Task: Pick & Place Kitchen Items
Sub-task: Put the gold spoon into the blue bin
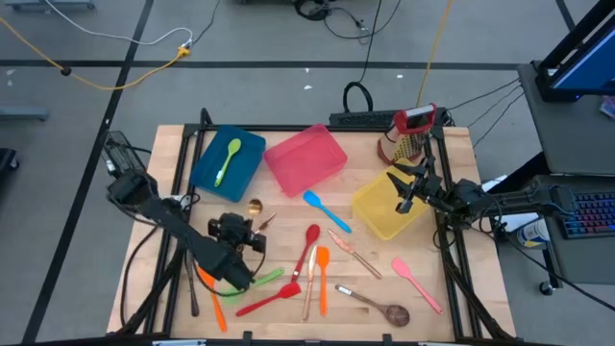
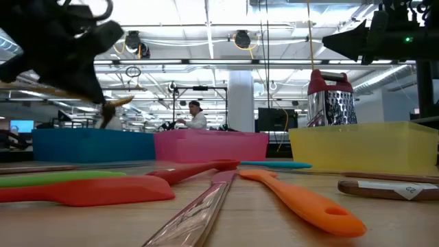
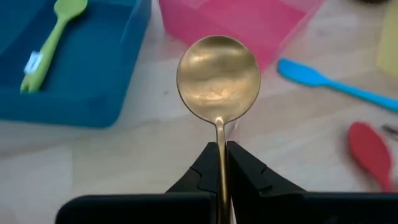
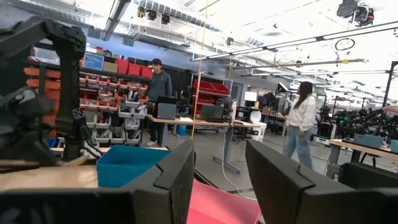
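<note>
The left gripper (image 3: pixel 222 163) pinches a gold spoon (image 3: pixel 217 78) above the table, near the blue bin (image 1: pixel 228 159). Beyond it, over the yellow bin (image 1: pixel 384 210), the right gripper (image 1: pixel 405 195) hangs with fingers spread, empty.

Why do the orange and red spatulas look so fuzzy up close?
Low view: the orange spatula and red spatula lie too near the lens, so they blur. Left wrist view: the gold spoon in the left tool is sharp and shines with glare.
</note>
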`<state>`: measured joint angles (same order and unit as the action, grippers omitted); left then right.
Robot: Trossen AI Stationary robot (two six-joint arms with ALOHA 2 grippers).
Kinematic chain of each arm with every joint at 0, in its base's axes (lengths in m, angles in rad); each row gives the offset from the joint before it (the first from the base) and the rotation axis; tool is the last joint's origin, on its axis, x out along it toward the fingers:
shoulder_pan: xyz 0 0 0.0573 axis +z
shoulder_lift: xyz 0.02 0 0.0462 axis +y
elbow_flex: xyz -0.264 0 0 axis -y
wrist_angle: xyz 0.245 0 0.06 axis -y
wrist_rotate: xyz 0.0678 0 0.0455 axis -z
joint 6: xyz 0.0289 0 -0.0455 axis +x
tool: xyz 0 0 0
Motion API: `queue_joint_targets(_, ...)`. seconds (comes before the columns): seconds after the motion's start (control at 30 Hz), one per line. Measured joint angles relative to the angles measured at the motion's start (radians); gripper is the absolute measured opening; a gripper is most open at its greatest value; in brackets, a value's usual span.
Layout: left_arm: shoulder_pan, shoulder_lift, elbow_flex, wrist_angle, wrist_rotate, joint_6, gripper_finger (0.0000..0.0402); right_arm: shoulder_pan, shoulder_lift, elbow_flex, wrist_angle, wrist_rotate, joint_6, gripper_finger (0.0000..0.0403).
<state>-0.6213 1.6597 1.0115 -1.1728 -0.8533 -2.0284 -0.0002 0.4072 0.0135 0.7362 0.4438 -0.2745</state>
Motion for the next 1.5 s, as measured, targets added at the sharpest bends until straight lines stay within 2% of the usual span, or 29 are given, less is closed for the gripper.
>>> queue_joint_targets(0.67, 0.161, -0.203, 0.0, -0.016, -0.009, 0.379, 0.0011, 0.0, 0.0, 0.0, -0.002, 0.0, 0.0, 0.0141)
queue_joint_targets(0.97, 0.328, -0.274, 0.0, -0.06, 0.014, 0.613, 0.0011, 0.0, 0.0, 0.0, -0.003, 0.0, 0.0, 0.0141)
queue_joint_targets(1.5, 0.65, -0.275, 0.0, 0.004, 0.098, 1.074, 0.0011, 0.0, 0.0, 0.0, 0.0, 0.0, 0.0, 0.0141)
